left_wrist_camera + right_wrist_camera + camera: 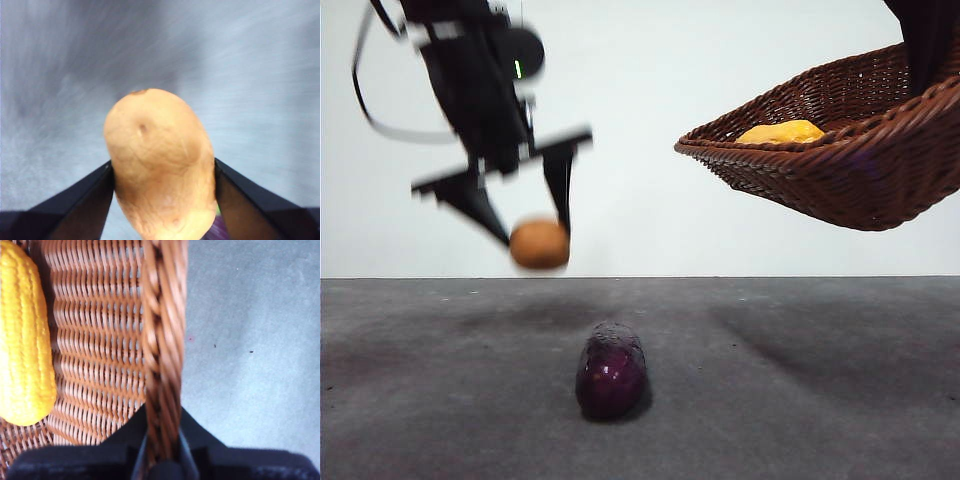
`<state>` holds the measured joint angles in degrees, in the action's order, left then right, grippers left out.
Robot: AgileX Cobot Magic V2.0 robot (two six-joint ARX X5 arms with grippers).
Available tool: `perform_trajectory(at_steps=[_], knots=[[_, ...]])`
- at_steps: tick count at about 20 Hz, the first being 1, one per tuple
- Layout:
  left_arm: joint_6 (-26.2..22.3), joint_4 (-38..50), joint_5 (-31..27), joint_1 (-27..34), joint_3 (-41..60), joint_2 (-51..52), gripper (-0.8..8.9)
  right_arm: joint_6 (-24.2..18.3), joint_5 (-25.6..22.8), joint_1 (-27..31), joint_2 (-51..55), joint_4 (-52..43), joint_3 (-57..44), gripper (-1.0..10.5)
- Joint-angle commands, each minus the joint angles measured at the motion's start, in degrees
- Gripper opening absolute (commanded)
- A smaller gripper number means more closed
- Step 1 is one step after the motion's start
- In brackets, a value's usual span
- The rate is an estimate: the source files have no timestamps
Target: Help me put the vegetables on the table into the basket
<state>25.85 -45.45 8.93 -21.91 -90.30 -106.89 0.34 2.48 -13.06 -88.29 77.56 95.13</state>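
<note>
Grey table (820, 400) below, white wall behind. My left gripper (535, 235) is clenched on the potato (539, 244), held in the air well clear of the eggplant (611, 369) lying on the table. My right gripper (162, 460) pinches the rim of the basket (840, 150), holding it aloft and tilted, corn (780, 132) inside. I should carry the potato over the rim, lower it, then release, keeping the basket steady.
</note>
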Motion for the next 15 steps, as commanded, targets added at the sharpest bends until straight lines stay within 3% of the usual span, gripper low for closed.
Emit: perform_trajectory(at_steps=[1,5,8,11,15], knots=[[-4.11,-0.94,3.98,-0.92,0.17,5.88,-0.05,1.81,0.52,0.0,0.28,0.17,0.17,-0.1],[-11.98,-4.85,10.64,-8.5,0.17,14.56,-0.05,3.41,0.57,-0.09,0.28,0.15,0.17,-0.1],[-14.25,-4.17,11.34,-17.09,0.17,17.77,-0.05,4.42,0.79,-0.11,0.28,0.42,0.17,-0.1],[-16.39,-2.21,6.58,-25.18,0.17,17.7,-0.05,5.68,1.97,-0.11,0.28,0.61,0.17,-0.1],[-17.18,-0.74,-2.01,-32.87,0.2,14.99,-0.04,5.7,7.67,-0.11,0.28,0.72,0.17,-0.1]])
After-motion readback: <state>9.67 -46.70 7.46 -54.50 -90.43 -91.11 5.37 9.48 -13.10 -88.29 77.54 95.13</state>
